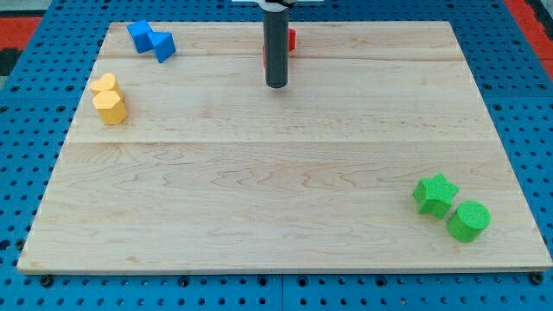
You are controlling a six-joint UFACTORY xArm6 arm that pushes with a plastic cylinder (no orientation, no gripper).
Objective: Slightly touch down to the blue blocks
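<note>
Two blue blocks lie touching at the view's top left: a chunky one (139, 36) and a triangular one (163, 46) just to its right. My tip (276, 85) rests on the board near the top centre, well to the right of the blue blocks and apart from them. A red block (290, 40) sits right behind the rod, mostly hidden by it.
Two yellow blocks, a heart-like one (104, 85) and a hexagonal one (111, 107), sit at the left edge. A green star (435, 193) and a green cylinder (469, 220) sit at the bottom right. The wooden board (276, 207) lies on a blue pegboard.
</note>
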